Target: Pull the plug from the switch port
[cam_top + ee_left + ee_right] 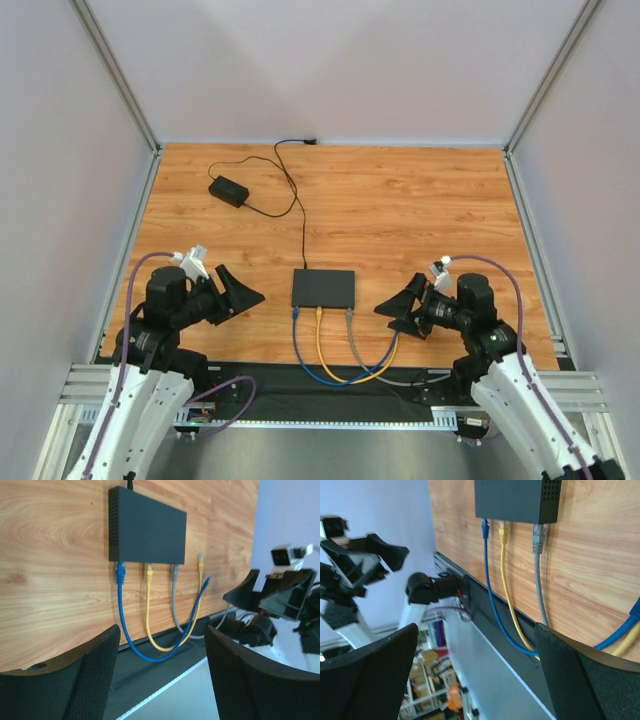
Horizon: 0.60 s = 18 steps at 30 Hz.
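I have the switch (323, 288) lying flat on the wooden tabletop (430, 200), toward its near edge and between the two arms. A blue cable (120, 610), a yellow cable (148, 610) and a grey cable (174, 602) are plugged side by side into its near edge. The left jaws stand wide to its left and the right jaws fully wide to its right, both holding nothing and clear of the switch, while a small black adapter brick (228, 190) sits well apart at the far left.
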{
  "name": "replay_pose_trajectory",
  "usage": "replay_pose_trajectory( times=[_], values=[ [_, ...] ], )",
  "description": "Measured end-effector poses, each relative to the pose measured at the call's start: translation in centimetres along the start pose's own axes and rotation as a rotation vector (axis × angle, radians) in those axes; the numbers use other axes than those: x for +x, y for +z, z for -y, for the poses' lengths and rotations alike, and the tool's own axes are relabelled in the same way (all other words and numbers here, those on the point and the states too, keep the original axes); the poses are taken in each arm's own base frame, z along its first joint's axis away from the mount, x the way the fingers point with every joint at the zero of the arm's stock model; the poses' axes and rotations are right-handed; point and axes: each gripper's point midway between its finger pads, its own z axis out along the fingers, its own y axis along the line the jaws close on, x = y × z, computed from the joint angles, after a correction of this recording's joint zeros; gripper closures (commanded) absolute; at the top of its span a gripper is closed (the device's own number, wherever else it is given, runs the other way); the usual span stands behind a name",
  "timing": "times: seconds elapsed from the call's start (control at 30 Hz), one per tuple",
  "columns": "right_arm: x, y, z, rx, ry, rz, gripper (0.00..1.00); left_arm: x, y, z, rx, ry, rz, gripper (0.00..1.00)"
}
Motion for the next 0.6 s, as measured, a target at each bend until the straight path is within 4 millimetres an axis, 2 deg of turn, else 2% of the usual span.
replay_pose_trajectory(
  times=[0.17, 0.2, 0.27, 0.37, 0.6],
  values=[
    [1.6, 1.8, -1.1, 0.123, -0.143, -0.142, 0.02, 1.0, 1.8, 0.1, -0.063, 0.089, -0.113, 0.28],
    [1.8, 2.3, -1.3, 0.154, -0.179, -0.158, 0.03, 1.2, 2.1, 0.3, -0.076, 0.111, -0.133, 0.34],
    [1.9, 3.3, -1.3, 0.207, -0.234, -0.176, 0.09, 1.4, 2.9, 1.0, -0.101, 0.167, -0.170, 0.39],
    [1.9, 4.5, -0.3, 0.268, -0.266, -0.176, 0.15, 1.7, 4.4, 2.5, -0.118, 0.272, -0.207, 0.43],
    [1.5, 5.5, 2.1, 0.307, -0.278, -0.137, 0.20, 2.6, 8.6, 5.2, -0.119, 0.516, -0.277, 0.53]
  ],
)
